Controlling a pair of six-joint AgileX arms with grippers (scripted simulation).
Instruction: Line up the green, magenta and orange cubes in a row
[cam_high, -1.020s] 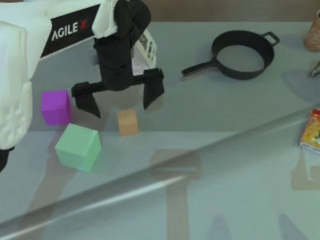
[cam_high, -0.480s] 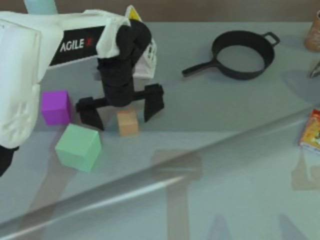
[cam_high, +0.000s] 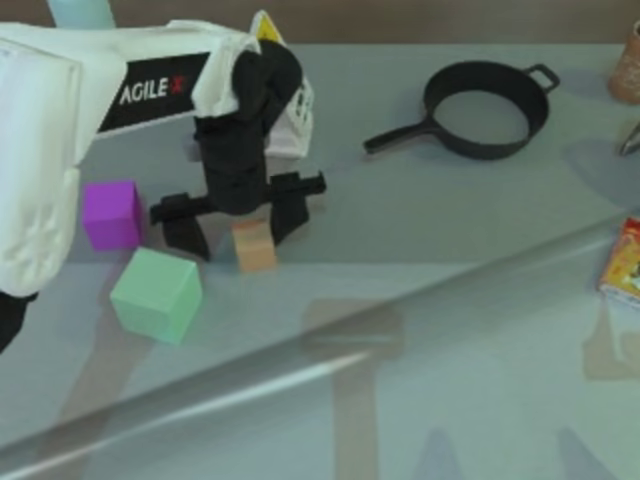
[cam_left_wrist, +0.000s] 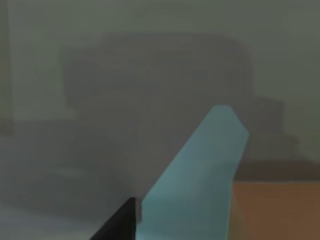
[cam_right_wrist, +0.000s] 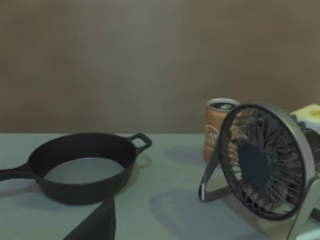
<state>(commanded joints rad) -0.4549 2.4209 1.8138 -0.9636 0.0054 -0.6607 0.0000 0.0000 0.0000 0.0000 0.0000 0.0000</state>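
- Orange cube (cam_high: 255, 246) sits right of the green cube (cam_high: 156, 294) and magenta cube (cam_high: 111, 213), between the left end effector's (cam_high: 232, 222) spread fingers.
- Step, I judge: grasping; next, squeeze, lift, align.
- Right end effector: unseen in any view.

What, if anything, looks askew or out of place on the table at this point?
Only the green cube stands out: it sits rotated and nearer the front than the magenta cube and orange cube, so there is no row yet. The left gripper straddles the orange cube, fingers open. Nothing is spilled or damaged.
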